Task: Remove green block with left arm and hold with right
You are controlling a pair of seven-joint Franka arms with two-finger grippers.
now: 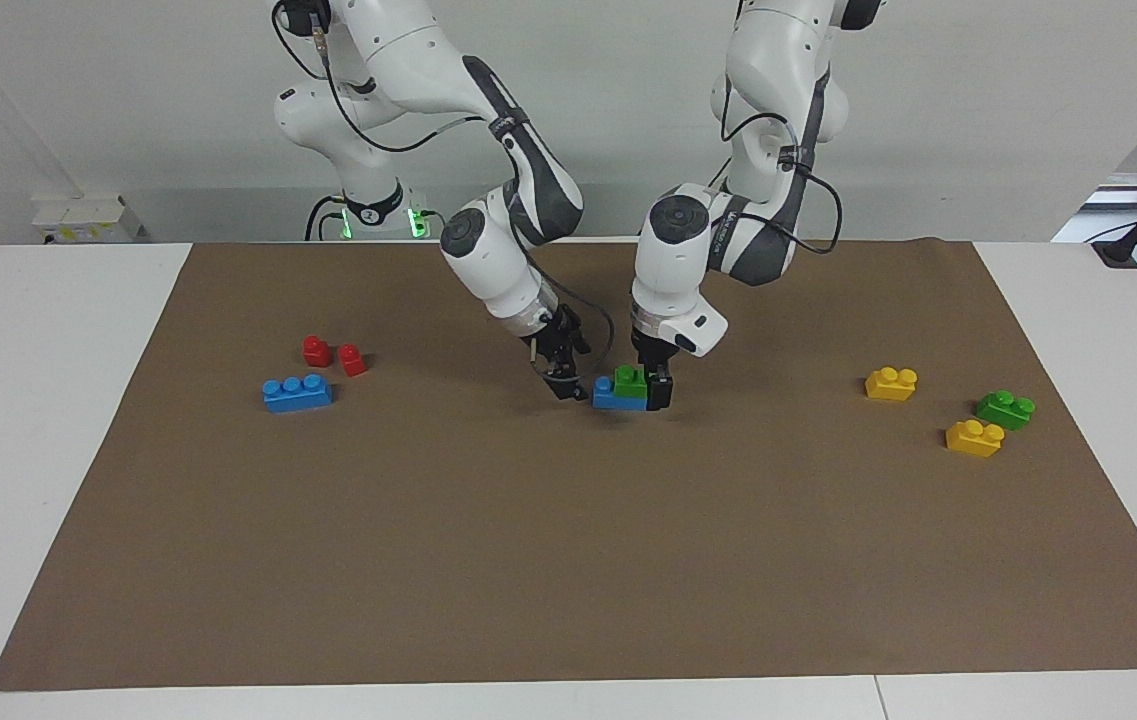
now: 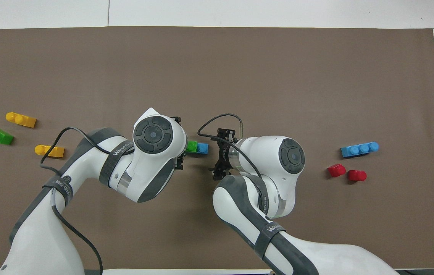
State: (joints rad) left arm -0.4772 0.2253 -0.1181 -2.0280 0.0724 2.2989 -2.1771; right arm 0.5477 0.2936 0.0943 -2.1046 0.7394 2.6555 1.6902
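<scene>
A green block (image 1: 631,381) sits on one end of a blue brick (image 1: 610,397) in the middle of the brown mat; both also show in the overhead view, green block (image 2: 191,146) and blue brick (image 2: 202,148). My left gripper (image 1: 650,392) is down at the stack and open at the green block, one black finger by its end toward the left arm's side. My right gripper (image 1: 565,385) is low and open, right beside the blue brick's free end; I cannot tell if it touches it. It also shows in the overhead view (image 2: 215,152).
A second green block (image 1: 1005,409) and two yellow bricks (image 1: 891,383) (image 1: 974,438) lie toward the left arm's end. A blue three-stud brick (image 1: 297,392) and two small red pieces (image 1: 316,350) (image 1: 352,359) lie toward the right arm's end.
</scene>
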